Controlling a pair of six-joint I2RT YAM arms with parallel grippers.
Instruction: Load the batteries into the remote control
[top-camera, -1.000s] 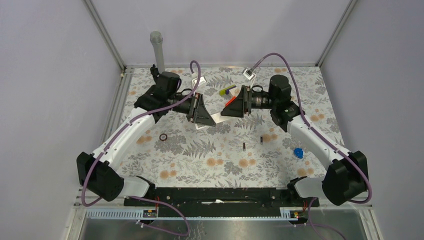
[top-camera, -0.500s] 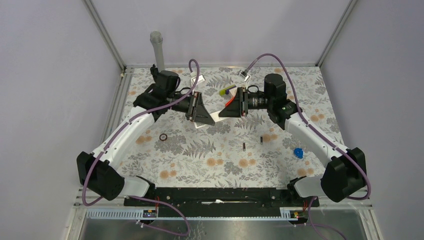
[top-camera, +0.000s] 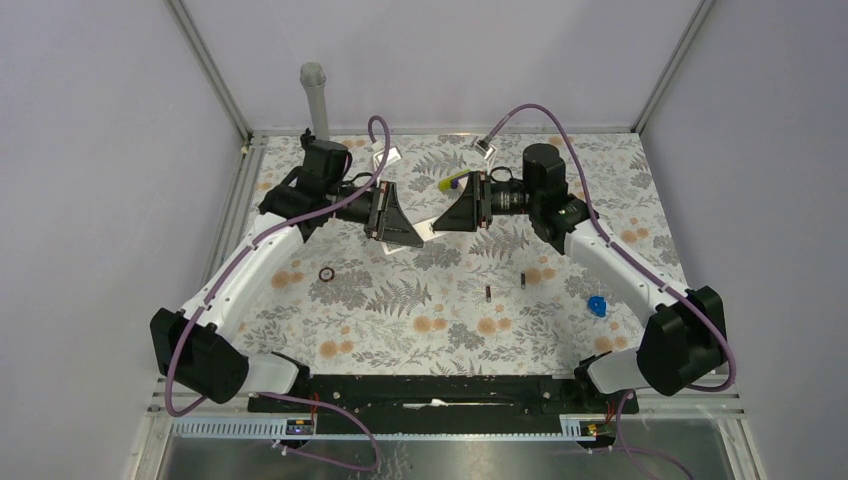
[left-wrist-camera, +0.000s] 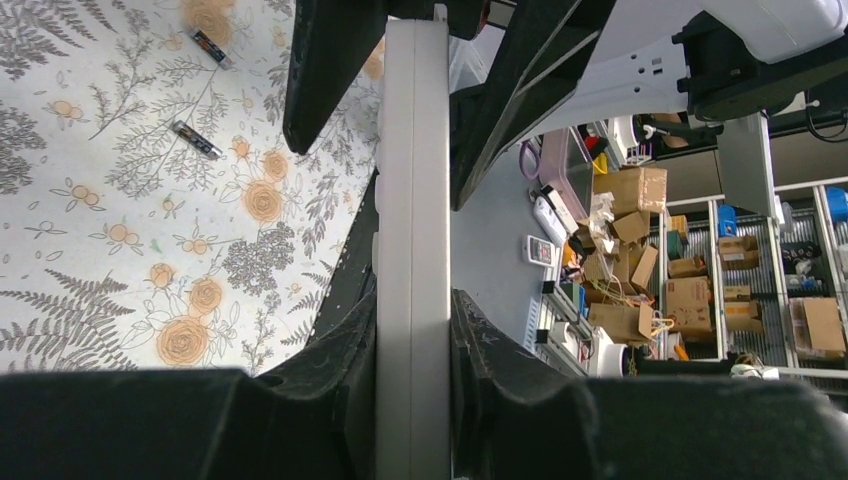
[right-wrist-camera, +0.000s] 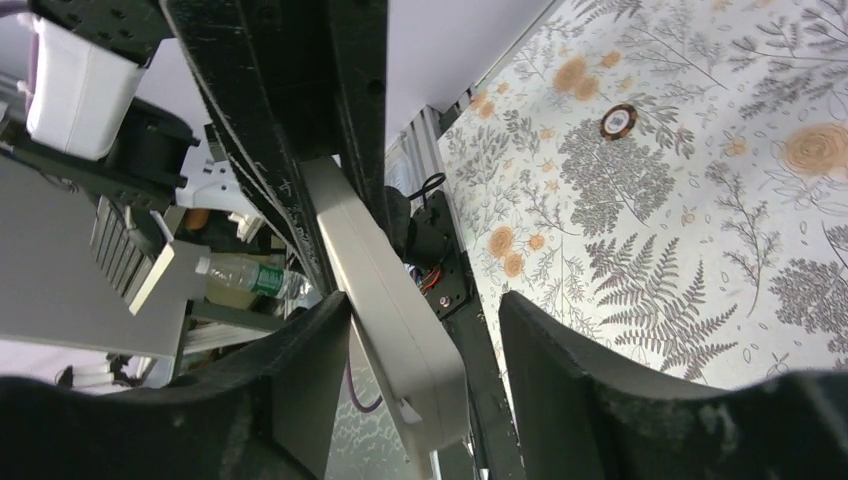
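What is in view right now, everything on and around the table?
remote control: one, white, held up between the grippers
batteries: two, dark, on the table right of centre
ring: one, dark, left of centre
blue piece: one, near the right edge
yellow and purple piece: one, far side
table: one, floral cover
post: one, grey, far left corner
left gripper: black, shut on the remote control
right gripper: black, open around its other end

A table (top-camera: 440, 325) covered in a grey-and-orange floral cloth is enclosed by plain pale lilac walls (top-camera: 90, 150). Aluminium posts (top-camera: 208, 68) rise from its far corners, and a grey pipe (top-camera: 318, 100) stands at the far left corner. Beyond the table, metal shelves (left-wrist-camera: 770, 186) hold cardboard boxes (left-wrist-camera: 690, 292).
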